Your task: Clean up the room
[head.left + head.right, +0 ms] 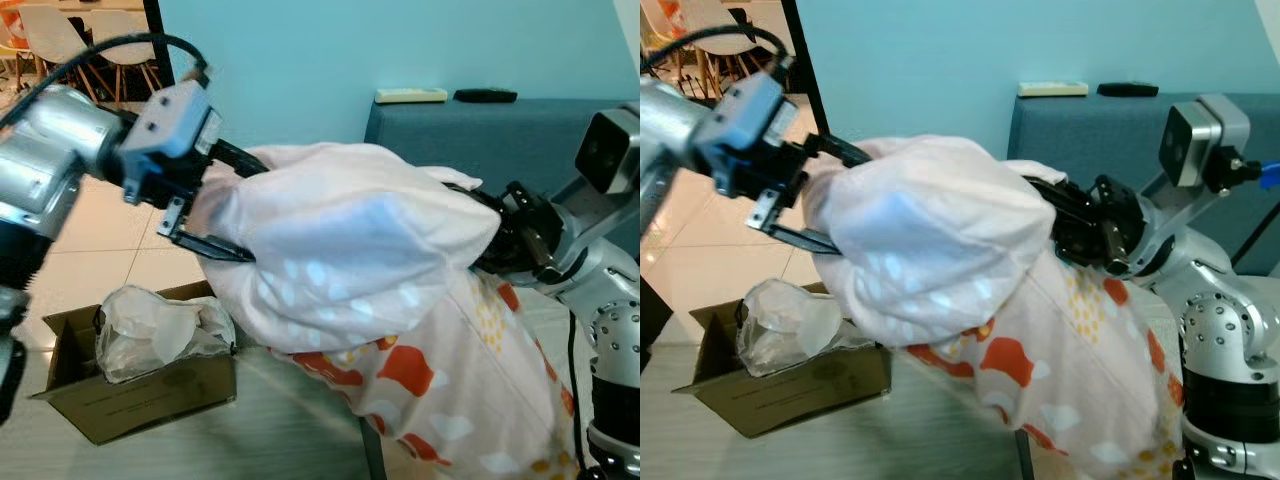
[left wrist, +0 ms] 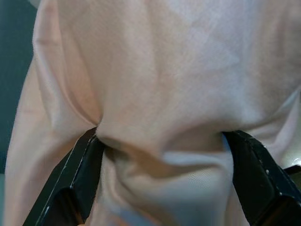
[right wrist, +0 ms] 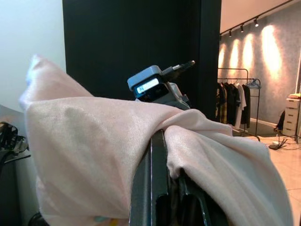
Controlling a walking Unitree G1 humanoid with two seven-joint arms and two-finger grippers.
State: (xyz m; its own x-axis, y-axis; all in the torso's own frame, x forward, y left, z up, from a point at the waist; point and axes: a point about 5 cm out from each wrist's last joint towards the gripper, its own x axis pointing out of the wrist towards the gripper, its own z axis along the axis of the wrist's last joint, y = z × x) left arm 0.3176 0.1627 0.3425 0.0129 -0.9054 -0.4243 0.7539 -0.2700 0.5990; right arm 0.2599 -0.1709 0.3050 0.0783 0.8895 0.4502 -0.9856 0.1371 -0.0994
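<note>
Scene: A humanoid robot holds a pale pink patterned blanket (image 1: 350,260) aloft between both arms, in front of a teal wall (image 1: 300,60) and a blue-grey sofa (image 1: 480,130).

Left gripper (image 1: 215,205): Its two black fingers (image 2: 80,174) stand spread with a bunched fold of the cloth caught between them, pressing in from either side at the blanket's left end.

Right gripper (image 1: 1065,225): Its fingers are pressed together on a fold at the blanket's right end, the cloth draped over them in the right wrist view.

Blanket: It hangs in the air, stretched loosely between the two grippers, puffed on top, with a long tail bearing orange and white shapes drooping low on the right side toward the floor.

Handling: The cloth looks soft, light and limp, likely to sag and slide rather than hold shape. Thick gathered folds give the surest hold; a thin single layer would probably slip free. The trailing tail could drag or snag.

Nearby: A cardboard box (image 1: 150,395) holding crumpled clear plastic (image 1: 155,330) sits on the table at lower left, below the blanket and apart from it. A pale remote (image 1: 410,96) and a dark remote (image 1: 485,95) lie on top of the sofa back.

Beyond: White chairs (image 1: 60,40) stand on a tiled floor (image 1: 110,240) past a dark post.
</note>
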